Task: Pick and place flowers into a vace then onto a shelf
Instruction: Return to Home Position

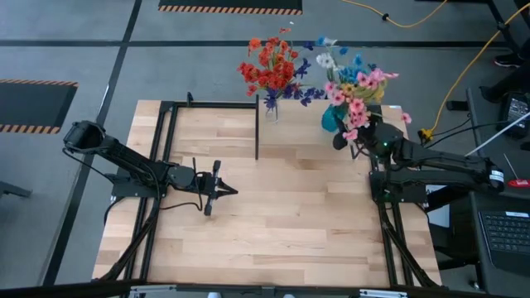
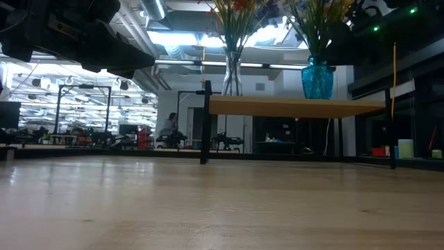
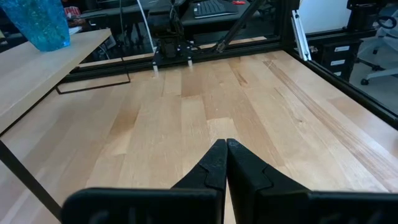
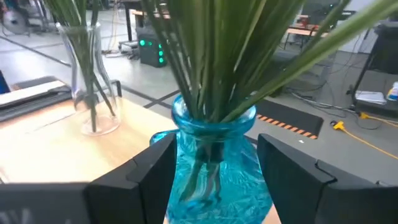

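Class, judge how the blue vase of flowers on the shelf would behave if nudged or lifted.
Probably top-heavy: the tall flowers spread well above the blue vase, so a nudge may tip it. Its glass-like wall is likely slippery and breakable. The right gripper straddles it.

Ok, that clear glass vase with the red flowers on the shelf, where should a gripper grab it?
Across the narrow middle of the clear glass vase, level, from the table side of the shelf. It stands upright, flares at the foot, and red flowers crowd its top. The right gripper hangs open at the blue vase.
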### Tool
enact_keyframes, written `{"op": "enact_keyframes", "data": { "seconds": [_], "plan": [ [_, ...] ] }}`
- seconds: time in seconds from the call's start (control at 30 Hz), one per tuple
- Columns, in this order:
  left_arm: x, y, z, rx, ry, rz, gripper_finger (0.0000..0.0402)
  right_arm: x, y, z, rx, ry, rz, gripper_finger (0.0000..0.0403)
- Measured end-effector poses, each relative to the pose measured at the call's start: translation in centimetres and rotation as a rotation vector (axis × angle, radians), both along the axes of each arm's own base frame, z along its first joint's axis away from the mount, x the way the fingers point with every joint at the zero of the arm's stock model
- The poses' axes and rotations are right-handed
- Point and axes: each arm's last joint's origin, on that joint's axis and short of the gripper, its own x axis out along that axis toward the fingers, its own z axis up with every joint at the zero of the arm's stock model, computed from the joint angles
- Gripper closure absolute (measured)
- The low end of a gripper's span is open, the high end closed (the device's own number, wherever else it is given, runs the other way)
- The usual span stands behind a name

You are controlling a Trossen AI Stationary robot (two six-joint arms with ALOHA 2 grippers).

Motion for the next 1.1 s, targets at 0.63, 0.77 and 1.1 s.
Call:
{"op": "enact_keyframes", "data": {
  "seconds": [0.63, 0.77, 1.1],
  "plan": [
    [0.0, 0.0, -0.1, 0.002, 0.006, 0.0, 0.0396, -0.7, 0.8, -0.1, 0.016, 0.039, 0.127, 0.0179],
    [0.0, 0.0, -0.1, 0.002, 0.005, 0.0, 0.0396, -1.2, 1.2, 0.2, 0.006, 0.018, 0.148, 0.0179],
    [0.0, 0.0, 0.0, -0.03, 0.007, 0.007, 0.0396, -2.9, 2.4, 0.5, -0.013, 0.026, 0.21, 0.0186]
  ]
}}
